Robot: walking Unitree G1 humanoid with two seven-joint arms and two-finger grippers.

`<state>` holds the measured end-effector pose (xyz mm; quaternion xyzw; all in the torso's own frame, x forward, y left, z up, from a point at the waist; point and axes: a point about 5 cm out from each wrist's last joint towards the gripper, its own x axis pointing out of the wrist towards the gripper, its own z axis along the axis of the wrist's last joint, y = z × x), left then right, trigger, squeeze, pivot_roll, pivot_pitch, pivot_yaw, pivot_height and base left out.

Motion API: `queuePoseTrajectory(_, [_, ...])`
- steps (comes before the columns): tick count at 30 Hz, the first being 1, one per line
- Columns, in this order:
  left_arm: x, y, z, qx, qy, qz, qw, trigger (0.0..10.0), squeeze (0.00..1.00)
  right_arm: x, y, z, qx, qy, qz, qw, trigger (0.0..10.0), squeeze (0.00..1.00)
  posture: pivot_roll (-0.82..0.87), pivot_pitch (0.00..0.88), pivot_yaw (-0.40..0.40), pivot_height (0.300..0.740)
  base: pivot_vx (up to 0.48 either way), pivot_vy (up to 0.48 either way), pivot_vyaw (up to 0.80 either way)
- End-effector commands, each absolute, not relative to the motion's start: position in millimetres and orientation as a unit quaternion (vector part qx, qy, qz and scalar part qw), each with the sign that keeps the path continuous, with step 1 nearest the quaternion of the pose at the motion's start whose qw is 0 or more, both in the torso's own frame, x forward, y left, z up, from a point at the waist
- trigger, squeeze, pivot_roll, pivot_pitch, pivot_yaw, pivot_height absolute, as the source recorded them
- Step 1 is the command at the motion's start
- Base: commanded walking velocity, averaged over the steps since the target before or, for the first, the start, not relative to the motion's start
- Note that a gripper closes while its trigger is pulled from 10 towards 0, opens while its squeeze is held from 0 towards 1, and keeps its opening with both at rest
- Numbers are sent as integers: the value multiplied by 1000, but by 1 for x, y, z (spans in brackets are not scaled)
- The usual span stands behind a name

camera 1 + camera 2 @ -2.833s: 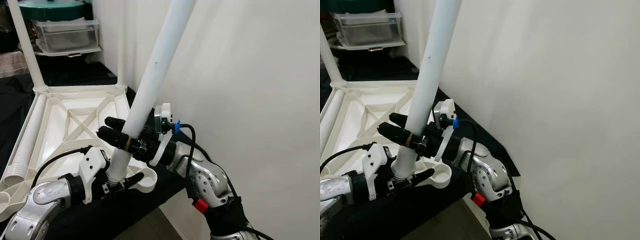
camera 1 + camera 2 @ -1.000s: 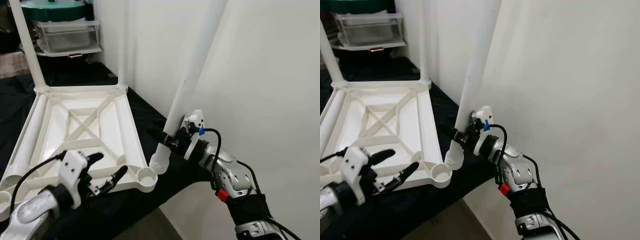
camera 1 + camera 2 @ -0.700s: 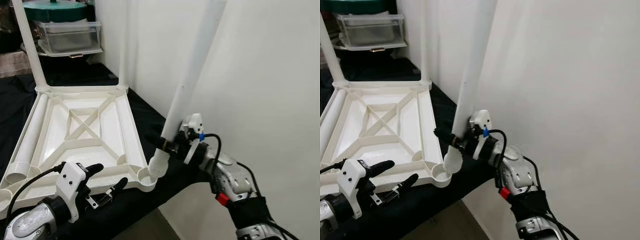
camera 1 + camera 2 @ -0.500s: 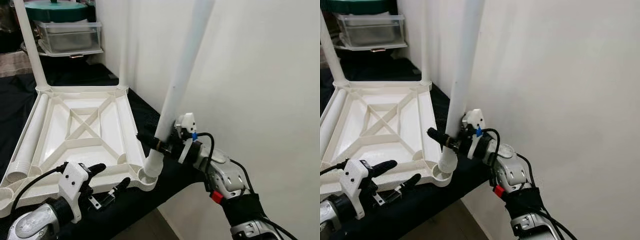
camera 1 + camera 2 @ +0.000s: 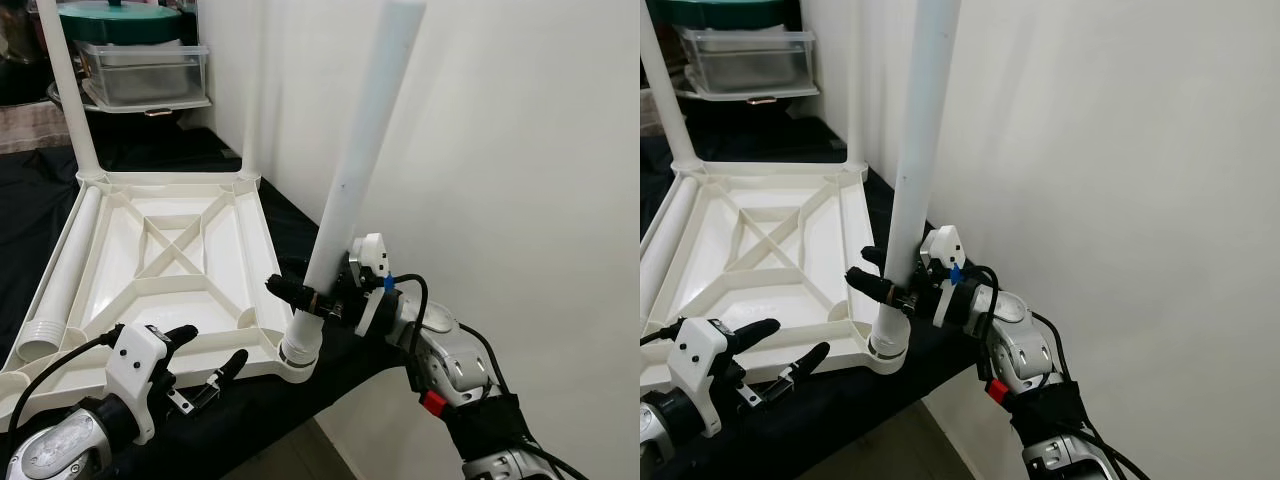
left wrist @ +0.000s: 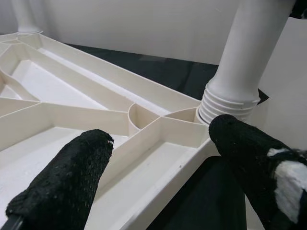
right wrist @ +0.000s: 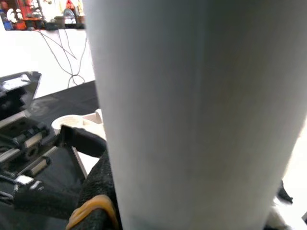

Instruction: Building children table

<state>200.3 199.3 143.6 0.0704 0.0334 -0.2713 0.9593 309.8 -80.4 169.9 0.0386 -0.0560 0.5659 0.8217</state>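
The white plastic table (image 5: 258,235) lies upside down on a black cloth. Two legs (image 5: 68,90) (image 5: 255,100) stand in its far corners. A third leg (image 5: 62,270) lies loose along its left side. My right gripper (image 5: 300,297) is shut on a fourth white leg (image 5: 355,170), held almost upright. That leg's ribbed end (image 6: 225,103) sits at the near right corner socket (image 5: 298,362). My left gripper (image 5: 212,348) is open by the table's near edge, just left of that socket, holding nothing.
A white wall (image 5: 520,150) runs close along the right. Behind the table, a clear plastic bin with a green lid (image 5: 140,60) rests on a shelf. The black-draped surface ends just past the near corner, with floor (image 5: 290,460) below.
The leg moved to the right, then came upright with its ribbed end at the near right socket. My left gripper came off the leg's base and drew back, open.
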Motion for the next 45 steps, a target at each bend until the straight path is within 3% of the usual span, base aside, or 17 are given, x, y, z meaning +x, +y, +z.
queuePoseTrajectory(1, [200, 197, 143, 67, 36, -274, 959, 10000, 0, 307, -85, 162, 41, -31, 567, 822, 0, 0, 163, 0, -164, 740, 0, 0, 0])
queuePoseTrajectory(13, [199, 187, 139, 54, 37, -278, 958, 10000, 0, 304, -76, 160, 51, -30, 580, 812, 0, 0, 176, 0, -176, 740, 0, 0, 0])
queuePoseTrajectory(27, [199, 184, 137, 47, 38, -277, 959, 10000, 0, 306, -77, 155, 63, -23, 564, 823, 0, 0, 171, 0, -172, 740, 0, 0, 0])
queuePoseTrajectory(35, [200, 187, 137, 47, 38, -265, 962, 10000, 0, 305, -75, 150, 72, -18, 530, 845, 0, 0, 168, 0, -173, 740, 0, 0, 0])
queuePoseTrajectory(36, [200, 186, 136, 45, 38, -263, 963, 10000, 0, 307, -73, 144, 61, -2, 497, 865, 0, 0, 166, 0, -175, 740, 0, 0, 0])
queuePoseTrajectory(39, [200, 186, 135, 45, 38, -262, 963, 10000, 0, 307, -72, 141, 52, 10, 473, 879, 0, 0, 166, 0, -175, 740, 0, 0, 0])
queuePoseTrajectory(41, [202, 185, 135, 43, 38, -258, 964, 10000, 0, 308, -69, 133, 46, 38, 424, 904, 0, 0, 160, 0, -174, 740, 0, 0, 0])
queuePoseTrajectory(45, [202, 185, 135, 43, 37, -257, 965, 10000, 0, 308, -69, 129, 35, 52, 404, 913, 0, 0, 160, 0, -174, 740, 0, 0, 0])
